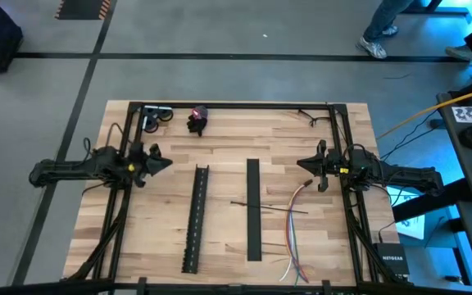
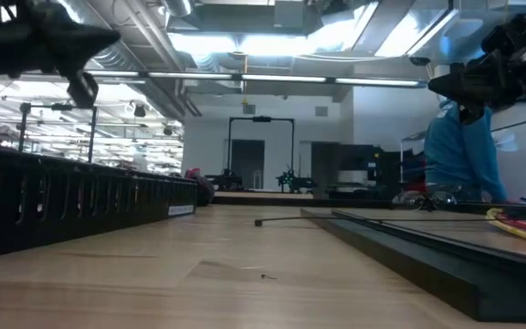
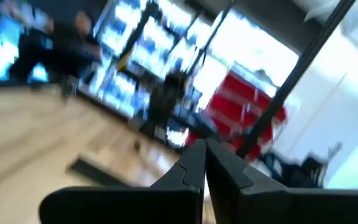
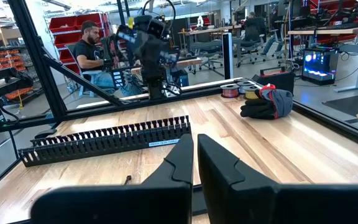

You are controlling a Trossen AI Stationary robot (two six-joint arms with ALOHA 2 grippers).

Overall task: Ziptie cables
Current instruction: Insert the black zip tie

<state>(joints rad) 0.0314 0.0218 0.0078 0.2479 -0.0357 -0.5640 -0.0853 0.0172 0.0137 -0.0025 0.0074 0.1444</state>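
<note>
Overhead, both arms sit at opposite sides of the wooden tabletop (image 1: 228,139), well apart from the work. Left gripper (image 1: 164,162) hovers near the left frame rail, jaws closed on nothing; its wrist view shows the 2 fingers (image 3: 191,168) pressed together. Right gripper (image 1: 306,166) hangs by the right frame rail, jaws likewise closed and empty, pads (image 4: 182,158) meeting in its wrist view. Cables (image 1: 293,233): a loose bundle of red, white, blue and grey wires, running from just below the right gripper down to the near tabletop edge, right of centre. Zipties (image 1: 256,204): 1 thin dark strap lies crosswise over the flat black cover strip (image 1: 253,209), its right end reaching the cables; whether another thin strap lies lower down near the wire ends is hard to make out. Slotted black channel (image 1: 195,217) lies lengthwise left of the cover strip, apart from it. Dark glove with a pink patch (image 1: 197,120) rests near the far edge, tape rolls (image 1: 156,115) beside it toward the far left corner. Right wrist view shows the channel (image 4: 104,142), the glove (image 4: 267,104), and a seated person (image 4: 95,53) beyond the tabletop. Low view catches the red and yellow cables (image 2: 523,222) at right.
</note>
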